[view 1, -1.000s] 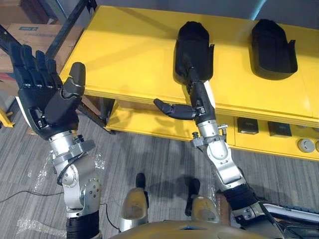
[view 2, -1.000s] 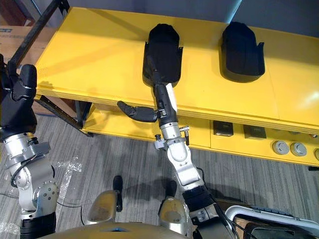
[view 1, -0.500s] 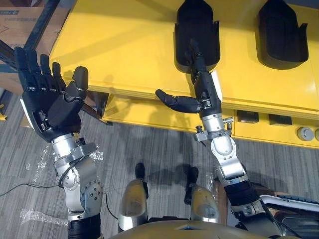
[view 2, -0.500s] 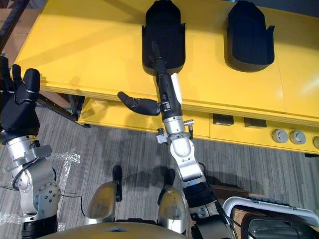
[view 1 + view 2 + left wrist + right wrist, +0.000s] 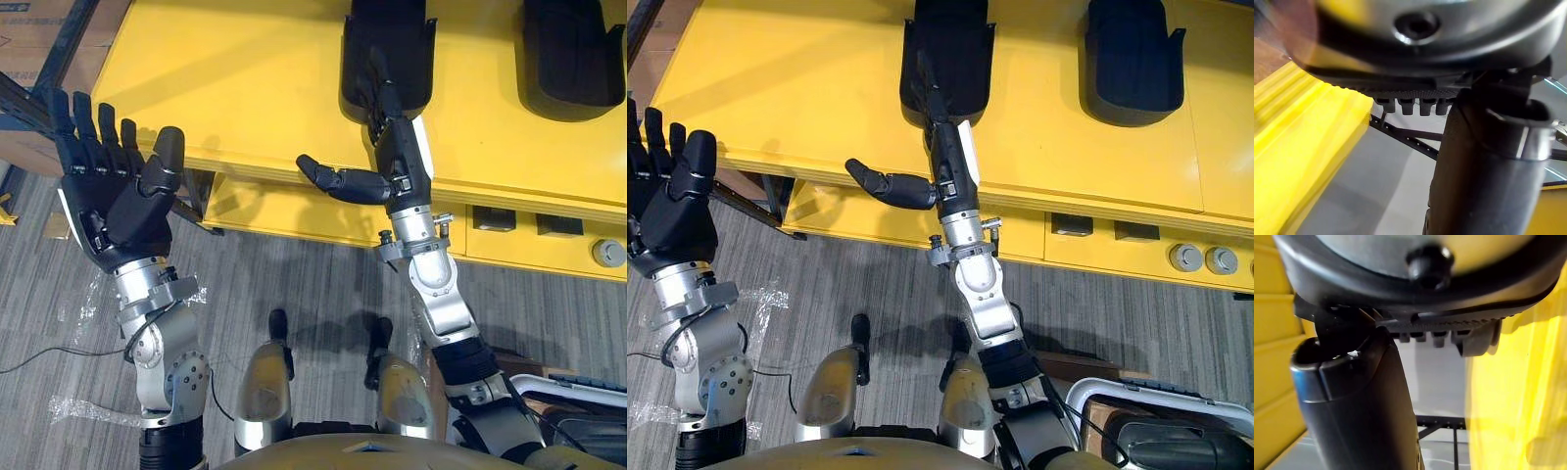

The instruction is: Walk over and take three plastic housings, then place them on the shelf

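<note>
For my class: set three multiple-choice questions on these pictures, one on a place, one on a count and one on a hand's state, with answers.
1. Where does the right hand reach?
A. Onto the floor
B. Over the near end of a black housing
C. Into a cardboard box

2. How many housings lie on the yellow top?
A. One
B. Two
C. Four

3. The left hand is:
A. Open, holding nothing
B. Shut on a housing
C. Lying flat on the yellow top

Answers:
1. B: its straight fingers overlap that housing's near end.
2. B: a second housing lies further right.
3. A: its fingers are straight, and it is raised off the top's left end.
</note>
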{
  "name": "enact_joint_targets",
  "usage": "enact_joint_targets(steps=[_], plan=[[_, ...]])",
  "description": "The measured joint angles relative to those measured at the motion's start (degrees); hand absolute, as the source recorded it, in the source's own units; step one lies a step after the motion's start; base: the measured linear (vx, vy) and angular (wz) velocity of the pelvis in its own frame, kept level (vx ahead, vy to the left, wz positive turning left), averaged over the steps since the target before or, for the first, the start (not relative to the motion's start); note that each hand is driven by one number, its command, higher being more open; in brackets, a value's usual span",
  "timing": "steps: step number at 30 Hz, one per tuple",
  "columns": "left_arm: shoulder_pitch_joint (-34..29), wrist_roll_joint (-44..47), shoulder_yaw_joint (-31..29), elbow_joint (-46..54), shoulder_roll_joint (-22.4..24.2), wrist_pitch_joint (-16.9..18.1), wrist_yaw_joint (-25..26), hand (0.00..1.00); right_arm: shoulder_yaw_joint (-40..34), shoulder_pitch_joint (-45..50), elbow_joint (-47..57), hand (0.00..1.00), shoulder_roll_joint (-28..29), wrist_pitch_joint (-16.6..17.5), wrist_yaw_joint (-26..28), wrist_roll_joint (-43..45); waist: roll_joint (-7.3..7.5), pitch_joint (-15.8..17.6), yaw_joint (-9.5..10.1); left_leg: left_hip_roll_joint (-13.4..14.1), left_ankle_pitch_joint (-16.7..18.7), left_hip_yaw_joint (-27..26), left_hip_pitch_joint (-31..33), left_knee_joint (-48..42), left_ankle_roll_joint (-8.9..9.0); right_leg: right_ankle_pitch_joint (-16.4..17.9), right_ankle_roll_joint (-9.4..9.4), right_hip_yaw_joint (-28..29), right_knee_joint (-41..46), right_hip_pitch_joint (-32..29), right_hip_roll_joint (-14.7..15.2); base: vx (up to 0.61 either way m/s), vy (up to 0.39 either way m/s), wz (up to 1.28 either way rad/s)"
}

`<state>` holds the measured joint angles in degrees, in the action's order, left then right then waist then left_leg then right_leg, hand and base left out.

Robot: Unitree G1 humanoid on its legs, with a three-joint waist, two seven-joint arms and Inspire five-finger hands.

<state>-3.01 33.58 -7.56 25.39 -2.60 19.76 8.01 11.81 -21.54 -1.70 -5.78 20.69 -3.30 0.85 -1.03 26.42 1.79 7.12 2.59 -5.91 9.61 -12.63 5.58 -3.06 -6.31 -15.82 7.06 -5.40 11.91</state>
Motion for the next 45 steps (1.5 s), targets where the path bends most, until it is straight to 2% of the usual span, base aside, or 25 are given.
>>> enact_joint_targets(steps=[12, 17, 22, 26, 30, 31, 35, 37, 41, 42, 45], plan=[[1.2, 0.0, 2.2, 0.0, 0.5, -1.3, -0.4, 1.00, 0.0, -5.5, -4.8, 1.00, 0.3, -0.4, -3.7, -0.7, -0.33, 0.2, 0.17, -0.1, -1.1, 1.0, -0.1, 1.1, 0.11, 0.1, 0.11, -1.2, 0.2, 0.3, 0.0, -0.01, -0.009, 0.04], [1.2, 0.0, 2.2, 0.0, 0.5, -1.3, -0.5, 1.00, -0.2, -8.6, -6.9, 1.00, -0.5, -0.7, -4.6, -2.6, -1.29, 0.7, 0.37, -0.1, -1.7, 1.2, -0.2, 1.6, 0.18, 0.1, 0.16, -1.4, 0.7, 0.1, 0.0, -0.01, -0.002, 0.01], [1.3, 0.1, 2.4, -0.2, 0.5, -1.3, -0.7, 1.00, -1.2, -11.5, -9.5, 1.00, -1.3, -1.4, -4.8, -2.5, -1.35, 0.7, 0.82, -0.1, -2.8, 1.4, -0.2, 3.0, 0.29, 0.2, 0.26, -1.7, 0.9, -0.5, 0.0, -0.01, -0.006, 0.01], [1.2, 1.1, 2.3, -0.2, 0.5, -1.3, -0.8, 1.00, -1.3, -11.5, -9.5, 1.00, -1.3, -1.2, -6.9, -2.8, -1.37, 0.7, 1.02, -0.1, -2.9, 1.6, -0.2, 3.1, 0.31, 0.2, 0.27, -1.9, 0.9, -0.4, 0.1, 0.00, -0.003, 0.02], [1.1, 2.0, 2.6, -0.2, 0.5, -1.3, -1.0, 1.00, -1.4, -8.9, -2.9, 1.00, -1.1, -1.2, -8.6, -4.3, -1.38, 0.7, 1.02, -0.1, -2.9, 1.5, -0.2, 3.2, 0.31, 0.2, 0.26, -1.9, 0.8, -0.4, 0.0, 0.00, 0.000, 0.00], [1.0, 2.1, 2.8, -0.2, 0.5, -1.3, -1.0, 1.00, -1.5, -6.4, 2.8, 1.00, -1.1, -1.2, -8.3, -4.5, -1.37, 0.7, 1.01, -0.1, -2.9, 1.3, -0.4, 3.4, 0.31, 0.2, 0.26, -1.8, 0.8, -0.4, 0.0, 0.02, 0.001, -0.06], [0.6, 2.1, 3.7, -0.2, 0.5, -1.3, -1.0, 1.00, -1.7, 2.2, 19.0, 1.00, -1.0, -0.4, -4.1, -1.7, -1.25, 0.6, 0.67, -0.1, -2.8, -0.2, -2.0, 4.1, 0.30, 0.1, 0.21, -0.2, 0.6, -0.1, 0.0, 0.03, 0.006, -0.19], [0.2, 2.1, 3.9, -0.2, 0.5, -1.3, -1.1, 1.00, -1.7, 7.6, 23.8, 1.00, -1.0, -0.1, -0.6, 0.9, -1.08, 0.3, -0.40, 0.0, -2.5, -1.0, -2.7, 4.4, 0.27, -0.1, -0.12, 0.5, -0.2, 0.3, -0.1, 0.01, 0.011, -0.20], [0.0, 2.1, 4.6, -0.2, 0.5, -1.3, -1.1, 1.00, -2.0, 16.1, 25.4, 1.00, -1.2, -0.5, 6.6, 6.9, -0.81, 0.0, -1.24, 0.3, -2.3, -3.2, -3.8, 5.1, 0.30, -0.5, -0.55, 2.1, -1.2, 0.3, -0.5, 0.01, 0.009, -0.23], [-0.4, 2.1, 4.5, -0.2, 0.5, -1.3, -1.1, 1.00, -2.0, 19.2, 25.3, 1.00, -1.3, -1.3, 9.6, 8.8, -0.58, -0.5, -1.87, 0.5, -2.0, -3.7, -4.1, 5.3, 0.45, -0.6, -0.57, 2.5, -1.5, 0.3, -0.7, 0.02, -0.002, -0.17], [-2.8, 2.1, 4.5, -0.2, 0.5, -1.3, -1.1, 1.00, -1.1, 24.0, 25.3, 1.00, -2.9, -3.3, 15.6, 11.4, 0.24, -3.0, -2.19, 1.1, -1.8, -4.9, -4.4, 5.6, 0.76, -0.9, -0.46, 3.5, -2.2, -0.1, -1.4, 0.06, -0.008, -0.21]])
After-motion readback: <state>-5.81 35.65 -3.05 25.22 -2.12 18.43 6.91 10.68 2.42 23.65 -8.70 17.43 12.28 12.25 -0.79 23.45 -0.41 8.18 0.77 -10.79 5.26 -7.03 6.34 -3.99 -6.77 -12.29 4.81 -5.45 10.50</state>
